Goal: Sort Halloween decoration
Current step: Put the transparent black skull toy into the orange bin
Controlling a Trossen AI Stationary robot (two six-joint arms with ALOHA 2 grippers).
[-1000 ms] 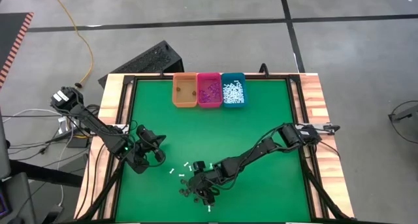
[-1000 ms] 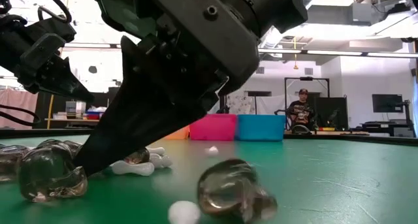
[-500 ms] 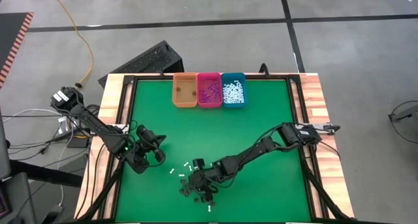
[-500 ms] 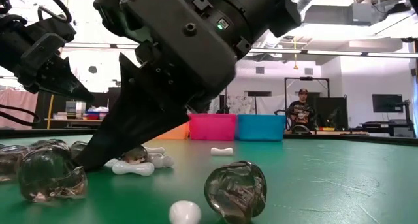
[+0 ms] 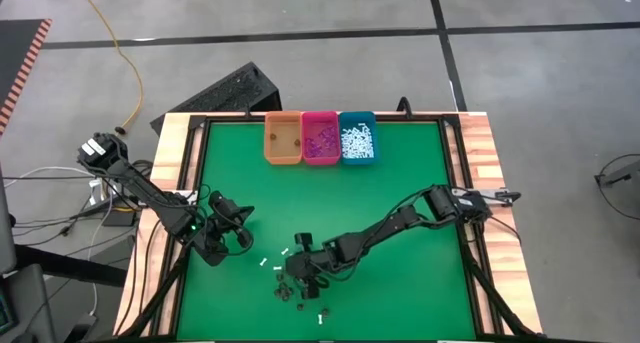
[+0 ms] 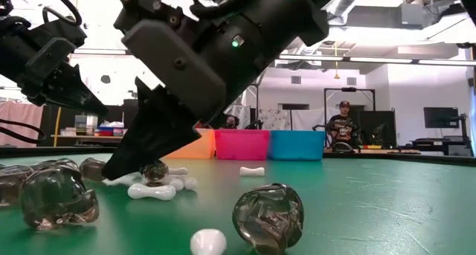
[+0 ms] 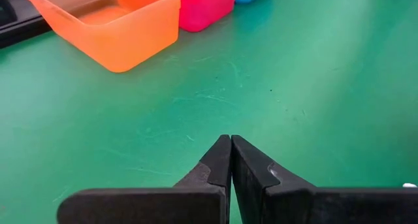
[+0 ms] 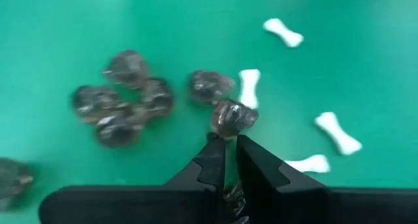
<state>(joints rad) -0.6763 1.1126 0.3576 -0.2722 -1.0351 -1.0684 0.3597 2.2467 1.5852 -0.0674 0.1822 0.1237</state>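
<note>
No writing or brand can be read anywhere. Since a second ago the right gripper (image 8: pixel 228 145) has shifted away from the table's near edge toward the orange bin (image 5: pixel 282 139) and drawn its jaws nearly together on a smoky brown piece (image 8: pixel 233 117), which the low view shows lifted just clear of the green table (image 5: pixel 400 203) among the white bone-shaped pieces (image 8: pixel 337 133) and other brown pieces (image 8: pixel 124 96), while the left gripper (image 7: pixel 231 144) has stayed, jaws together, well on the near-left side of that bin. Whether the brown piece is firmly clamped is hard to make out, and the bin's contents are too small to tell.
</note>
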